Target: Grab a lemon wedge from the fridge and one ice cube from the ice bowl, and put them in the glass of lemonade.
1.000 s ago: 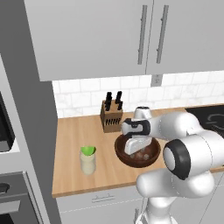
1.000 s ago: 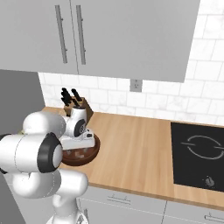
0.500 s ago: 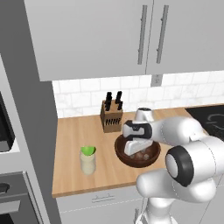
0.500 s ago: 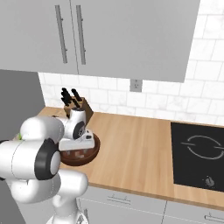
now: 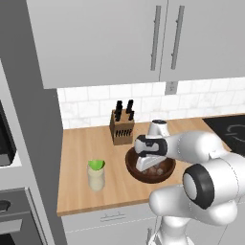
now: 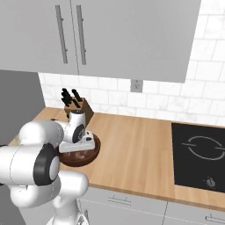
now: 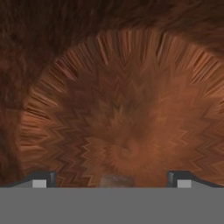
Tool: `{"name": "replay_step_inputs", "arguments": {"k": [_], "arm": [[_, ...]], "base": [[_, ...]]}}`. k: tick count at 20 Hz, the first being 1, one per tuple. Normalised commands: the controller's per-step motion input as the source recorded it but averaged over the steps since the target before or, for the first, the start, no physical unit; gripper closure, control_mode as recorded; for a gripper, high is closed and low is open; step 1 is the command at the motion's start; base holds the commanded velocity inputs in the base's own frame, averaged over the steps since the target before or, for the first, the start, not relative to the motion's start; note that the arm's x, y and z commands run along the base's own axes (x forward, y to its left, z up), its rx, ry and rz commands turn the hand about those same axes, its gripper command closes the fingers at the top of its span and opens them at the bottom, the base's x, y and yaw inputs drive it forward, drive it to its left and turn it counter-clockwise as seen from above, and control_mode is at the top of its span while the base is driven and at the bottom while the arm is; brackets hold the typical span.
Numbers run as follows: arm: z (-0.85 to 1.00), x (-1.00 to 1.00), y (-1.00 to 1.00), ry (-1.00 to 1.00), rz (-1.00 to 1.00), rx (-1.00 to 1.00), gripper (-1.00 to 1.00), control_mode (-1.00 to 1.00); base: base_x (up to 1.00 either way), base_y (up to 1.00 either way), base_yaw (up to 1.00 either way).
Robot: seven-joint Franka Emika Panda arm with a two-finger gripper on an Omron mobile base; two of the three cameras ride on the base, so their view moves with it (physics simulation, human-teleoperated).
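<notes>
The dark-brown ice bowl sits on the wooden counter, and my gripper reaches down into it. In the hand view the fingertips stand wide apart, open, close above the bowl's brown grained floor. A small dull lump, perhaps an ice cube, lies between them at the bottom edge. Pale ice cubes show beside the hand. To the left stands the glass of lemonade with the lime-green lemon wedge on top. From the right, the hand covers much of the bowl. The fridge is out of view.
A wooden knife block stands right behind the bowl against the tiled wall. A black cooktop lies to the right. Grey wall cabinets hang overhead. A tall grey column bounds the counter on the left.
The hand has sunk slightly lower into the bowl while the arm's elbow shifted. The jaws stayed open. The glass and wedge have not moved.
</notes>
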Motion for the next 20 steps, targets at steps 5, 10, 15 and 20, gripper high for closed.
{"name": "replay_step_inputs", "arguments": {"k": [5,10,15,20], "arm": [[-0.01,-0.05,0.00,-0.01,0.00,0.00,-1.00,-1.00],[0.00,-0.07,0.00,-0.01,0.00,0.00,-1.00,-1.00],[0.00,0.00,-0.07,0.00,0.00,0.00,-1.00,-1.00],[-0.17,0.00,-0.14,0.00,0.00,0.00,-1.00,-1.00]], "base": [[0.00,0.00,0.00],[0.00,0.00,0.00],[0.00,0.00,0.00],[0.00,0.00,0.00]]}}
